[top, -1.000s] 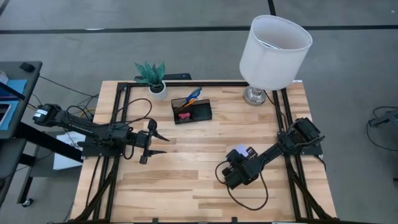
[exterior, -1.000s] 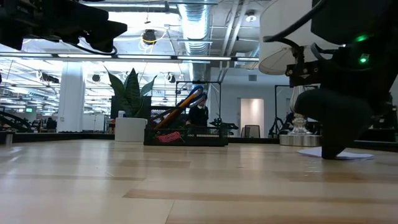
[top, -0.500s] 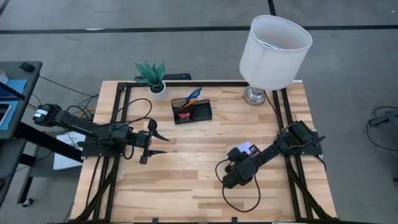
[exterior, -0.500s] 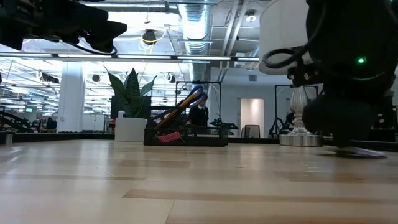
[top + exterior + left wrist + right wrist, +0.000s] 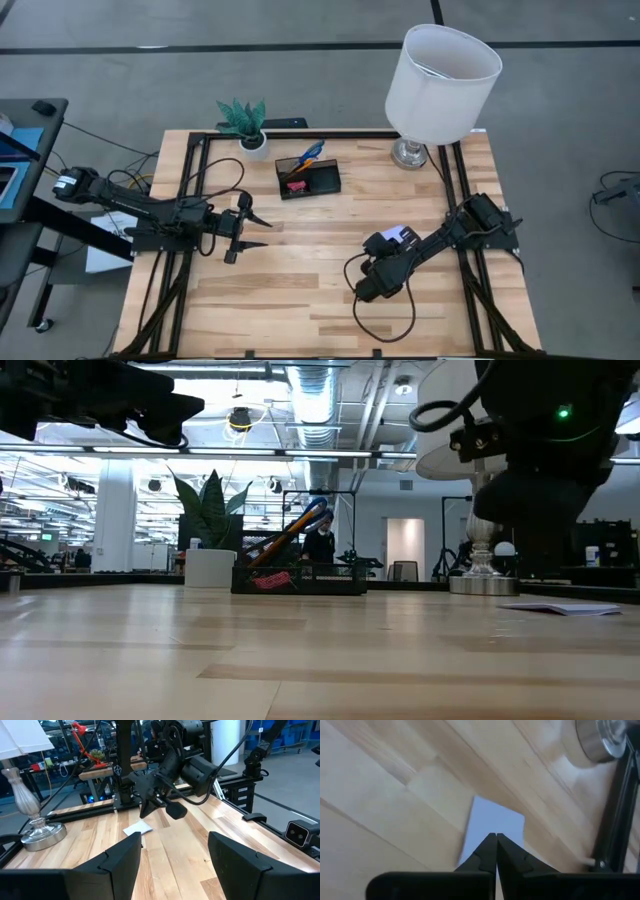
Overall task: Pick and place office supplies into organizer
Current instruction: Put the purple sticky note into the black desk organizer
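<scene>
Right gripper fingers pinched shut, empty, beside note pad; pad pickup pending: reopen, regrasp. Left gripper fingers spread, empty.

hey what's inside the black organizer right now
Inside the black organizer: blue-handled scissors and an orange pencil leaning out, something pink low down. Anything deeper is hidden by its walls.

Grey concrete floor around wooden worktop; white-shaded lamp at far right corner, potted plant by far edge; bright ceiling strip lights, exposed ducts beyond
</scene>
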